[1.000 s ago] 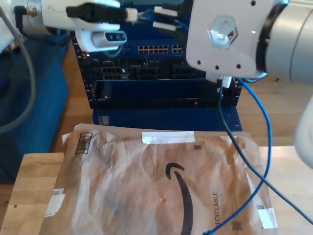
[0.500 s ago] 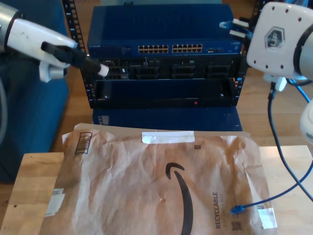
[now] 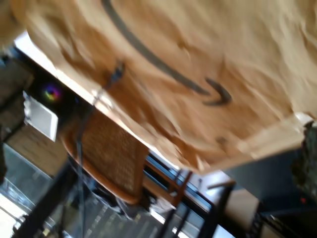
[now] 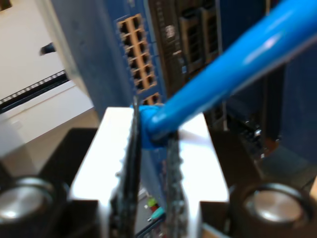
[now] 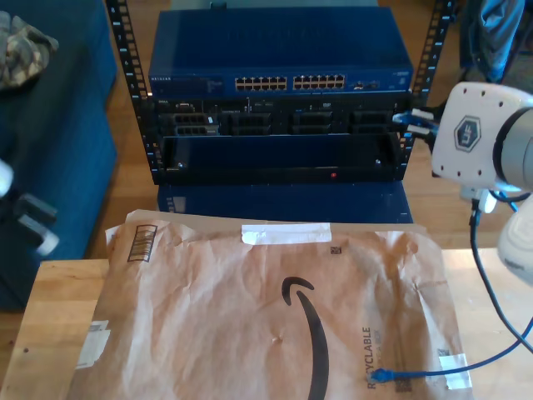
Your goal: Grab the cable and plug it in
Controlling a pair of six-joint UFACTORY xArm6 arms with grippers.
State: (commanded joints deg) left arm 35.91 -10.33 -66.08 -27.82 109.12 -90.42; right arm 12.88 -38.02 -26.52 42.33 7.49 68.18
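Note:
The blue cable [image 4: 237,54] is pinched between my second gripper's [image 4: 151,130] shut fingers, close to the switch's orange ports [image 4: 141,54]. In the exterior view my second gripper [image 5: 413,123] hovers beside the rack's right post, level with the row of modules, with a blue bit of cable at its tip. The cable [image 5: 500,353] hangs down at the exterior view's right, and its loose plug [image 5: 380,375] lies on the brown paper envelope [image 5: 250,317]. A blurred arm [image 5: 29,221] sits at the exterior view's left edge; its jaws are unclear.
The blue network switch [image 5: 279,62] sits on top of the black rack [image 5: 275,158] behind the wooden table [image 5: 50,308]. A black cable [image 5: 479,258] drops from the white arm's housing. The first wrist view looks over the envelope [image 3: 208,44] and a chair [image 3: 111,158].
My second gripper has dropped lower with the cable, to the rack's right post. The other arm has pulled back to the exterior view's left edge. The loose plug has slid leftward and nearer on the envelope.

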